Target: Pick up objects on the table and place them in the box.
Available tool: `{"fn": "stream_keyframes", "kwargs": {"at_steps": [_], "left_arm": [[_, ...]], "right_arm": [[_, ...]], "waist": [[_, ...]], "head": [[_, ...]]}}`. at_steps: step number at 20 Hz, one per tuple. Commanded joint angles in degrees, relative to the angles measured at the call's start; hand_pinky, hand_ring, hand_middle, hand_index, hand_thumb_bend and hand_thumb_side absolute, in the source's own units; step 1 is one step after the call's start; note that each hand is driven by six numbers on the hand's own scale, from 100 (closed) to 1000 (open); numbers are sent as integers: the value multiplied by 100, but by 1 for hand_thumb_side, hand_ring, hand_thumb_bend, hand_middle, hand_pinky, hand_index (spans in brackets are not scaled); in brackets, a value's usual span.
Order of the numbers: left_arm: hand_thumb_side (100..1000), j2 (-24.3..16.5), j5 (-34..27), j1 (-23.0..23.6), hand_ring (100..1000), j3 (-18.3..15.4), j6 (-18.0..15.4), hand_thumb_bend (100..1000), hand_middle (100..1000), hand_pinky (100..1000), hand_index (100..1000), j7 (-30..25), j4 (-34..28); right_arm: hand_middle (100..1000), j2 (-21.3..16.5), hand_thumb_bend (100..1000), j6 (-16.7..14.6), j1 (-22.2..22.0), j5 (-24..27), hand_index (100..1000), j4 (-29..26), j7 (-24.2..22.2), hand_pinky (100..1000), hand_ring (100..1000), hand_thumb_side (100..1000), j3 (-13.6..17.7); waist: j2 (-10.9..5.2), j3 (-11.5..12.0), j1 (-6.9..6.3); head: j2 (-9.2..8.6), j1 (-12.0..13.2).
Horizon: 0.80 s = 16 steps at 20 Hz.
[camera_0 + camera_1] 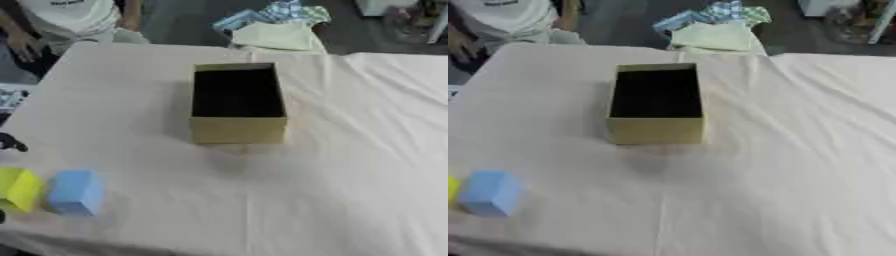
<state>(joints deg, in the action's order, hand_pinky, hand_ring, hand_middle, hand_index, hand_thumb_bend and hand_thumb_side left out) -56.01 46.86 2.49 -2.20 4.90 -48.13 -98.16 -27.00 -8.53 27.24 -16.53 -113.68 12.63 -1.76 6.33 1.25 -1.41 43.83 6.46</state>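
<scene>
Near the counter's (pixel 350 150) left edge, a blue block (pixel 76 192) sits just beside a yellow block (pixel 17 189). Just beyond them shows a dark bit of the left hand (pixel 10 143), grip unreadable; the box (pixel 237 102) stands well apart.

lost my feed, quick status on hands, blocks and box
Neither hand clearly in view. Blue block and yellow block side by side at near left, not picked up. Box open mid-table, inside looks dark. Path between them unobstructed.

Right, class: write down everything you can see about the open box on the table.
The box is rectangular, olive-gold outside, apparently cardboard, with a dark interior in which nothing can be seen. It has no lid, stands upright on the cream tablecloth near the table's middle, its long side running left to right. Nothing touches it; the blue block and yellow block lie apart from it, near left.
</scene>
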Motion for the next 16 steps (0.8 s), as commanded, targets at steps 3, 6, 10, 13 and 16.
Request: {"fn": "stream_keyframes", "kwargs": {"at_steps": [3, 6, 10, 13, 16], "left_arm": [[283, -248, -34, -151, 899, 36, 8, 801, 877, 897, 942, -4, 146], [296, -223, -49, -210, 855, 81, 43, 771, 809, 864, 907, 48, 213], [271, -216, 3, -249, 831, 135, 66, 774, 791, 847, 886, 54, 282], [224, -202, 67, -257, 769, 154, 71, 724, 732, 792, 826, 9, 313], [171, -184, 26, -260, 677, 168, 103, 670, 621, 690, 736, 2, 341]], "right_arm": [[584, -58, 100, 3, 85, 17, 851, -91, 22, 813, 743, 728, 47], [583, -53, 100, 5, 79, 22, 851, -91, 22, 813, 743, 728, 45], [583, -48, 100, 6, 75, 24, 851, -91, 22, 812, 742, 729, 45], [583, -43, 100, 6, 70, 25, 851, -91, 24, 812, 742, 729, 47], [582, -40, 100, 6, 68, 26, 851, -91, 27, 812, 742, 729, 49]], "waist": [[-45, -19, -11], [-41, -33, -9], [-40, -41, -10], [-41, -46, -10], [-41, -50, -8]], "head": [[29, 5], [29, -1], [29, 3], [29, 10], [29, 6]]}}
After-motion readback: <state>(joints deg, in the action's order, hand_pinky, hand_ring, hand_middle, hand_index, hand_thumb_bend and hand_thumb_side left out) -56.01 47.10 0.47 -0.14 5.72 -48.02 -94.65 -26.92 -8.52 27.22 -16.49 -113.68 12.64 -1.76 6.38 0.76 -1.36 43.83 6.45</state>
